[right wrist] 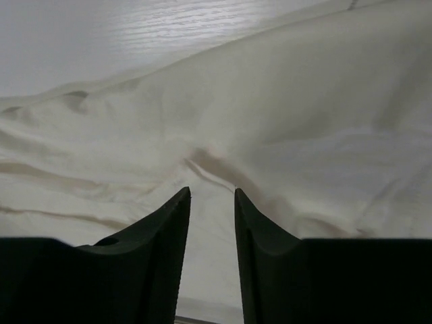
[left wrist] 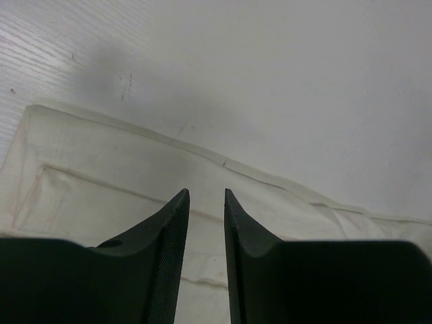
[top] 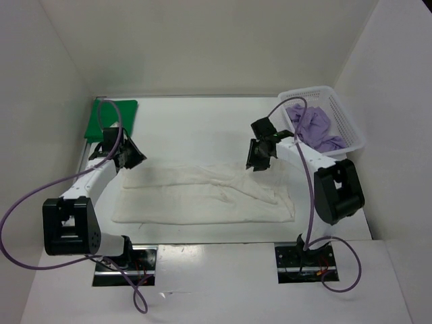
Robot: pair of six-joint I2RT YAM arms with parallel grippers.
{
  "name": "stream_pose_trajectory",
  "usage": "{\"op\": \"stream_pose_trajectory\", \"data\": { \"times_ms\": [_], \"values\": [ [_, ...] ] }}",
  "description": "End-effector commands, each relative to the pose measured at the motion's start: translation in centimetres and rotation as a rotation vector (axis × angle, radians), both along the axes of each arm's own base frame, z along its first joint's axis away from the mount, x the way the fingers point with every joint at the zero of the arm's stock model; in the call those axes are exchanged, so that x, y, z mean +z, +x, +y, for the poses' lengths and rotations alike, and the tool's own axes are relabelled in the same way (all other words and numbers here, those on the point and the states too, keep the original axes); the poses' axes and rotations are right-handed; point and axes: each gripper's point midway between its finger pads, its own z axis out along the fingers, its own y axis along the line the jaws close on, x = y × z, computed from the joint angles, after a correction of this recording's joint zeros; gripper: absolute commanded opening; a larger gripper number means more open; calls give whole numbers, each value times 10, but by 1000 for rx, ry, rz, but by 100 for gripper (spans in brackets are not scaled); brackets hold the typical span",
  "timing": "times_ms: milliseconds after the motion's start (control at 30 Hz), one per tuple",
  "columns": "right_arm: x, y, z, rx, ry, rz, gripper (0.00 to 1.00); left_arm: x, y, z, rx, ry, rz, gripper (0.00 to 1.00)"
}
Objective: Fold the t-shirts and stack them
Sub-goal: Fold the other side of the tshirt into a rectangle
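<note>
A white t-shirt (top: 202,196) lies folded into a long band across the middle of the table, with wrinkles on its right half. My left gripper (top: 129,159) hovers over its back left corner, jaws open and nothing between them (left wrist: 206,192); the shirt's hemmed edge (left wrist: 101,196) shows beneath. My right gripper (top: 260,160) is over the shirt's back right part, open and empty too (right wrist: 212,191), above rumpled cloth (right wrist: 304,121). A green t-shirt (top: 111,118) lies folded at the back left. A lavender t-shirt (top: 314,125) sits bunched in the basket.
The white mesh basket (top: 347,121) stands at the back right, close to the right arm. White walls enclose the table (top: 202,121) on three sides. Purple cables loop from both arms near the front edge.
</note>
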Motion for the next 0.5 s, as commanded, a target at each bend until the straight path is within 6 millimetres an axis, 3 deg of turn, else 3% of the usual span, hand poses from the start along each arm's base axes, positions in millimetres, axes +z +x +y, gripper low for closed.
{"op": "stream_pose_trajectory", "data": {
  "times_ms": [0,133,333,467],
  "values": [
    [9,31,27,38,28,-102,41,-11,0,-1,-19,16,5,35],
    [-7,30,42,83,13,-75,44,-8,-4,-9,-35,11,-11,35],
    [-16,38,36,68,-38,-82,47,-13,-11,-24,-63,-18,-2,35],
    [-26,28,39,98,-63,-37,43,-11,-13,-24,-63,-17,-11,35]
  ]
}}
